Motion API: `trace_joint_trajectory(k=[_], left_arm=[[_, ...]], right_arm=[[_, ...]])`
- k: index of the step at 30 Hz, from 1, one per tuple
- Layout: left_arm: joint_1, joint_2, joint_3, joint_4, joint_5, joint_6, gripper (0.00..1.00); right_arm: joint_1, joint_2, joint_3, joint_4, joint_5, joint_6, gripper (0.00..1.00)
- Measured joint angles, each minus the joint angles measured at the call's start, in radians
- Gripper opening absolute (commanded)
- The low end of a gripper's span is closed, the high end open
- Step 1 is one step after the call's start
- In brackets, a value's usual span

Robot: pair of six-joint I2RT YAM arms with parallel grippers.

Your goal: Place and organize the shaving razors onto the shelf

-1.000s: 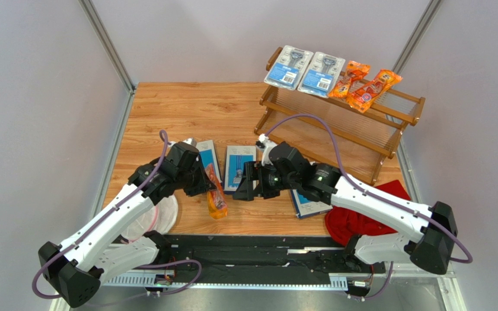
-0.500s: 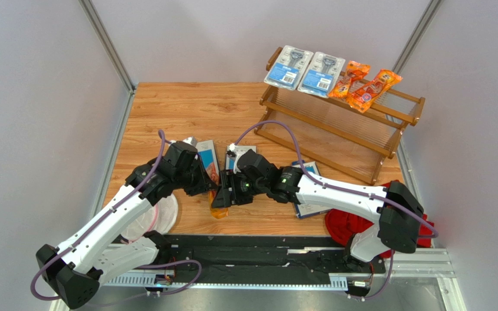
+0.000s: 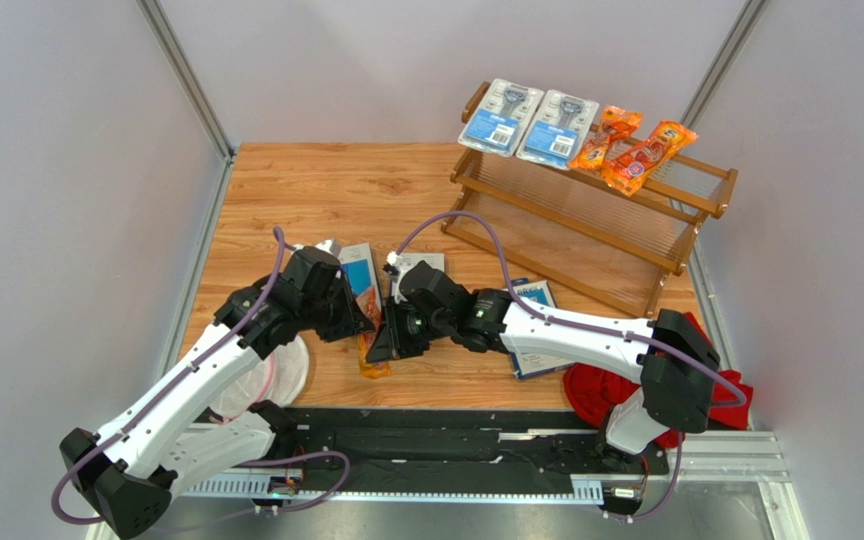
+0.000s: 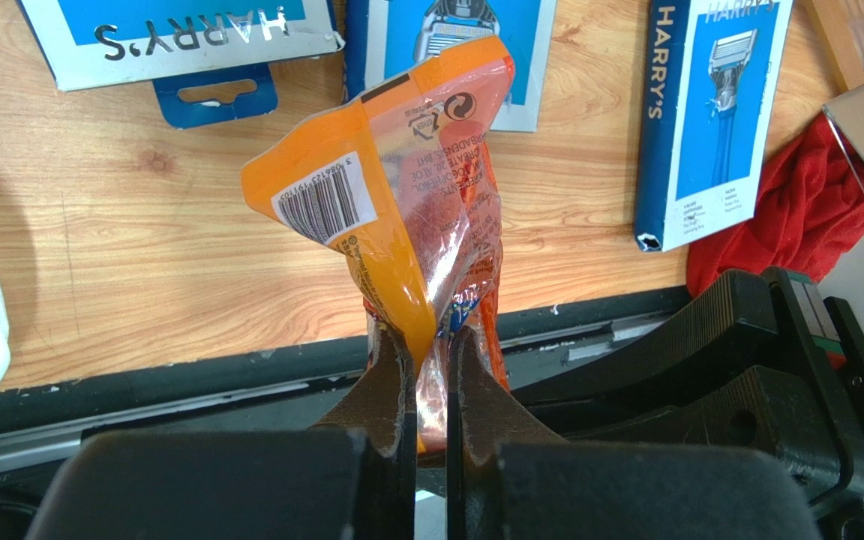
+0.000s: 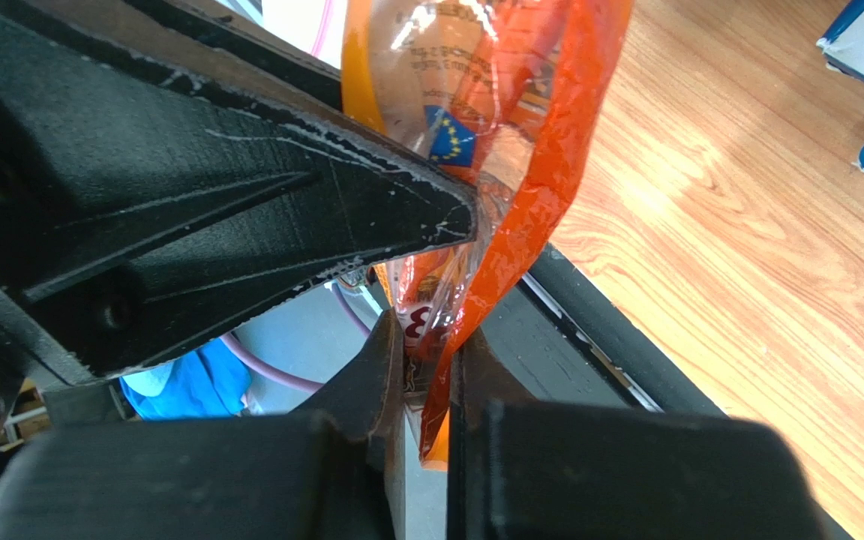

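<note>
The right arm point(image 3: 583, 330) partly hides a blue box point(image 3: 538, 363) and the red cloth point(image 3: 597, 390)

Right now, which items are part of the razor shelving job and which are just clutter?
Job: held orange razor bag; blue razor boxes; blister packs and orange bags on the shelf.
Clutter: red cloth; white item.

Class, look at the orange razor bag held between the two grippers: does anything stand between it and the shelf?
Nothing upright does. Only flat blue razor boxes lie on the table between the orange razor bag and the shelf. Both the left gripper and right gripper are shut on it.
</note>
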Motion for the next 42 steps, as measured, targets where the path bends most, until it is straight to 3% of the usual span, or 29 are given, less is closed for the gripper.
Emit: trace_joint_trajectory(k=[3,8,20,34,42], left_arm=[[0.000,-0.001,0.000,0.000,0.000,0.000,0.11],[0.000,-0.005,0.000,-0.006,-0.005,0.013,0.42],[0.000,-0.053,0.000,-0.023,-0.020,0.015,0.75],[0.000,-0.074,0.001,-0.101,-0.096,0.031,0.87],[0.000,-0.108,-0.005,-0.111,-0.105,0.039,0.88]], right_arm=[[0.000,0.000,0.000,0.000,0.000,0.000,0.00],[0.000,0.000,0.000,0.000,0.000,0.000,0.00],[0.001,0.000,0.000,-0.045,0.028,-0.001,0.00],[0.000,-0.032,0.000,-0.099,0.066,-0.019,0.00],[-0.028,-0.074,0.021,-0.202,0.092,-0.068,0.00]])
